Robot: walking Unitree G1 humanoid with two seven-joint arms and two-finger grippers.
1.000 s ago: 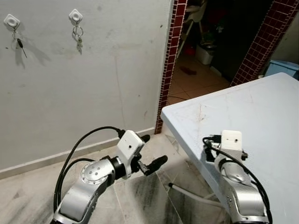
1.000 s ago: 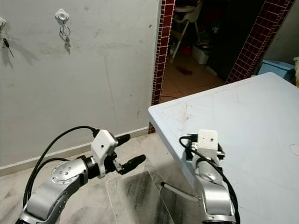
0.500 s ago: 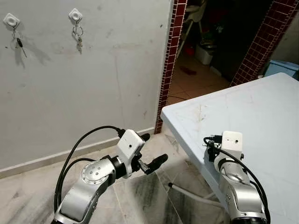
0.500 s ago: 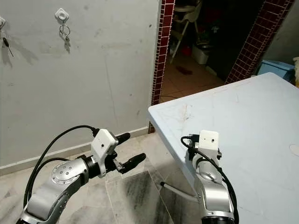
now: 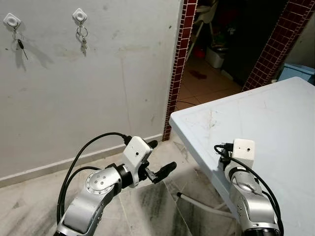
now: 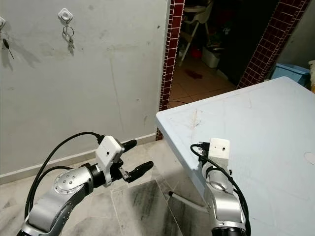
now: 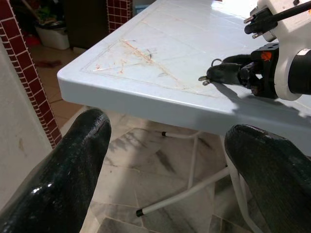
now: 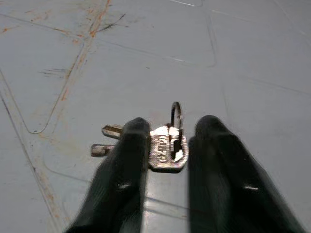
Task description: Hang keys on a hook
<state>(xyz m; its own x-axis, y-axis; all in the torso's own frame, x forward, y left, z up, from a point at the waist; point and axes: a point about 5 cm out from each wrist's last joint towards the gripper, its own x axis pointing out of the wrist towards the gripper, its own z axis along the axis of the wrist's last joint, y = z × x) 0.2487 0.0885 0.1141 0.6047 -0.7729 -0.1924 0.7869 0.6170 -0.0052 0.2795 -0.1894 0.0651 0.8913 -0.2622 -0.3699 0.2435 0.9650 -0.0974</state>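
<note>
Resting low over the pale blue plastic table (image 5: 275, 118), the right gripper (image 8: 167, 145) has its two black fingers (image 8: 121, 170) set either side of a small bunch of keys (image 8: 163, 145) that lies flat on the tabletop near the corner closest to the wall. A silver key head sits in the gap between the fingertips, two key blades stick out sideways past one finger, and the key ring (image 8: 176, 114) stands up just beyond them. The fingers are narrowly parted around the key head; whether they already press on it cannot be told. From the left wrist view the same gripper (image 7: 228, 74) is seen lying on the table edge with the keys (image 7: 208, 77) at its tip.

The left gripper (image 5: 158, 162) is held out over the marble floor (image 5: 147, 206), between the wall and the table, with its fingers (image 7: 73, 160) spread wide and nothing between them.

On the grey wall (image 5: 98, 83), well apart from the table, two white hooks are mounted high up. The left hook (image 5: 12, 21) carries a ring with a dark key, and the right hook (image 5: 79, 16) carries another set of keys (image 5: 82, 40). A doorway edged in red tile (image 5: 179, 64) opens into a dim room beyond.
</note>
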